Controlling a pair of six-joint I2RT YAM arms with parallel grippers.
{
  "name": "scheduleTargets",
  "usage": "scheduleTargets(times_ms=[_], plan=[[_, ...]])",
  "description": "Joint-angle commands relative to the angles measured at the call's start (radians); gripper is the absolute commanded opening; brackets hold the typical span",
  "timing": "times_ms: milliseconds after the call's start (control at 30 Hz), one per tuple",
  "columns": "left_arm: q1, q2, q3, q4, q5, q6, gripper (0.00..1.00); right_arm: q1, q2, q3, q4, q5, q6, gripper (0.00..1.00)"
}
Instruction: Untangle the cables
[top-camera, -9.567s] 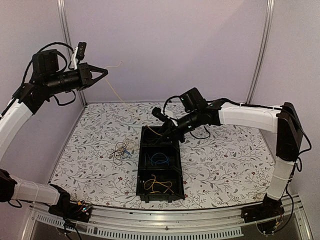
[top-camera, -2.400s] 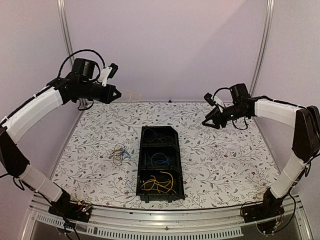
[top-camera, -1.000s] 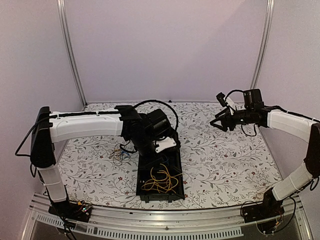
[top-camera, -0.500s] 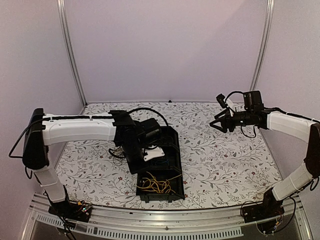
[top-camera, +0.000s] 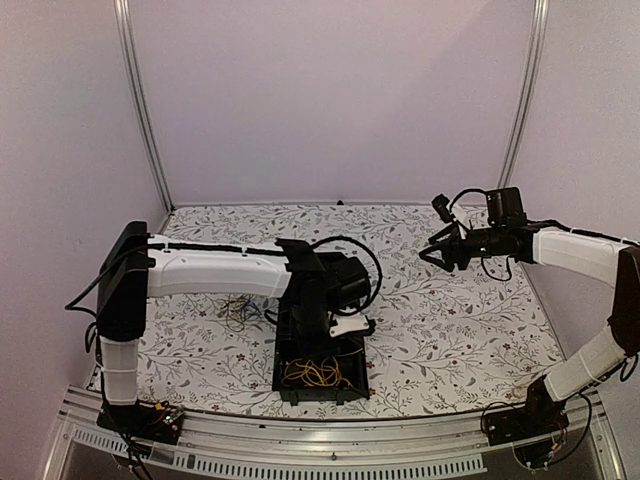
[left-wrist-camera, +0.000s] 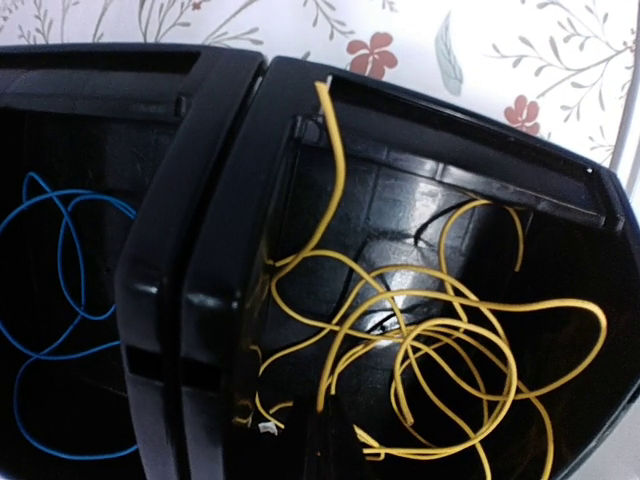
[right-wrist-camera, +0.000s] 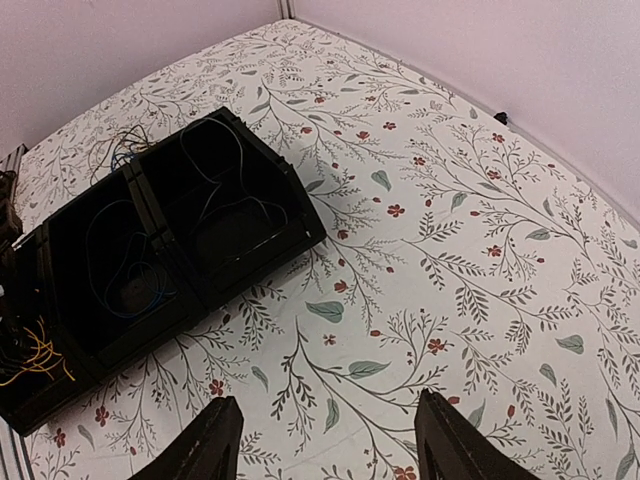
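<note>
My left gripper (top-camera: 332, 322) hangs low over the near compartment of the black tray (left-wrist-camera: 190, 260), where the yellow cables (left-wrist-camera: 430, 350) lie. Its jaws are closed. My right gripper (right-wrist-camera: 328, 440) gapes empty, far right. A loop may snag the rim and drag the tray.
</note>
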Motion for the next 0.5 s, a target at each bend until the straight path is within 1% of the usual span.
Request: scheduleTargets(times_ms=[0,67,167,267,400,467], plan=[[-0.026,0.000,0.006,0.016,0.001,0.013,0.01,-0.001,0.007,-0.010,0.029,-0.007,-0.012,0.63],[-0.032,-0.005,-0.007,0.016,-0.008,0.010,0.03,-0.001,0.016,-0.007,0.027,-0.013,-0.012,0.63],[-0.036,-0.029,-0.011,0.013,-0.052,-0.001,0.14,0.000,0.020,-0.006,0.026,-0.014,-0.012,0.63],[-0.034,-0.081,-0.007,0.012,-0.094,0.000,0.20,0.000,0.017,-0.008,0.026,-0.015,-0.010,0.63],[-0.029,-0.152,-0.015,0.001,-0.147,0.000,0.33,-0.001,0.015,-0.008,0.025,-0.011,-0.010,0.63],[-0.018,-0.194,-0.035,-0.002,-0.185,-0.010,0.37,0.000,0.015,-0.008,0.025,-0.010,-0.010,0.63]])
